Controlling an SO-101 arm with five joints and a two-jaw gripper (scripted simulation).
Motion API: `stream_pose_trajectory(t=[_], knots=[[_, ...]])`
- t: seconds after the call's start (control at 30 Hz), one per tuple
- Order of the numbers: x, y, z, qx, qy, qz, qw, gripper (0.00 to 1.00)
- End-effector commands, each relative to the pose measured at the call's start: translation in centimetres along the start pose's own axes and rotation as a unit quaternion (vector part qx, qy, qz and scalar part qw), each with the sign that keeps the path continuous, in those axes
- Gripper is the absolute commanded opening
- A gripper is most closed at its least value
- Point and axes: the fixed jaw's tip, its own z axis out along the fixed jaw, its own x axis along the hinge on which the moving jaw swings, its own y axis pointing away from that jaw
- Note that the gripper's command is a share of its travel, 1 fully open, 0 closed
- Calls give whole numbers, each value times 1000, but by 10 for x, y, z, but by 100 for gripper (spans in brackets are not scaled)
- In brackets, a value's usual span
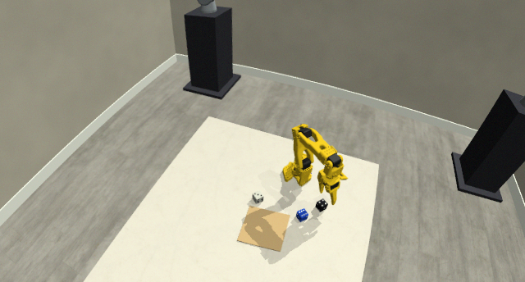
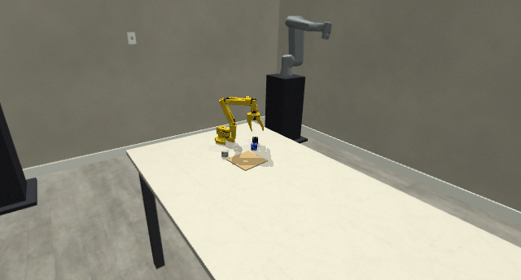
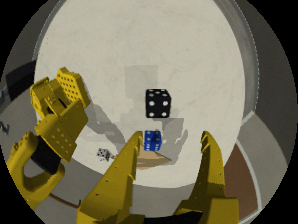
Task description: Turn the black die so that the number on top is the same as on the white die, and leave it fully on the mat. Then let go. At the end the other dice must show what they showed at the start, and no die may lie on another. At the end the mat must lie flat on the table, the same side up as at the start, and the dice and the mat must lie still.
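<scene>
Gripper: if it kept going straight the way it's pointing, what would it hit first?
Probably the table, close by the black die; depth is unclear, so it might clip the die.

Yellow arm (image 1: 313,140) (image 2: 238,101) (image 3: 62,131), black joints.

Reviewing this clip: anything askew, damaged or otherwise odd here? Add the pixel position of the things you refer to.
Nothing stands out. The mat (image 1: 283,229) (image 2: 257,161) lies flat, and the black die (image 1: 321,205) (image 2: 255,139) (image 3: 158,103), blue die (image 1: 302,215) (image 2: 254,146) (image 3: 152,140) and white die (image 1: 257,197) (image 2: 225,154) (image 3: 103,154) sit separately, without visible damage.
</scene>
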Motion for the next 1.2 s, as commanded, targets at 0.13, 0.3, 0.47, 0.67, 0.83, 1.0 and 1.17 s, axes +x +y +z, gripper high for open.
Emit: stream_pose_trajectory(t=[0.13, 0.3, 0.47, 0.67, 0.83, 1.0, 1.17], knots=[[-1, -7, -10, 35, -1, 0, 999, 36], [-1, -8, -13, 49, -1, 0, 999, 36], [-1, -12, -25, 100, -2, 0, 995, 36], [-1, -14, -39, 159, -2, 0, 987, 35], [-1, -14, -56, 230, -3, 0, 973, 35], [-1, -13, -66, 272, -3, 0, 962, 35], [-1, -12, -68, 281, -3, 0, 960, 35]])
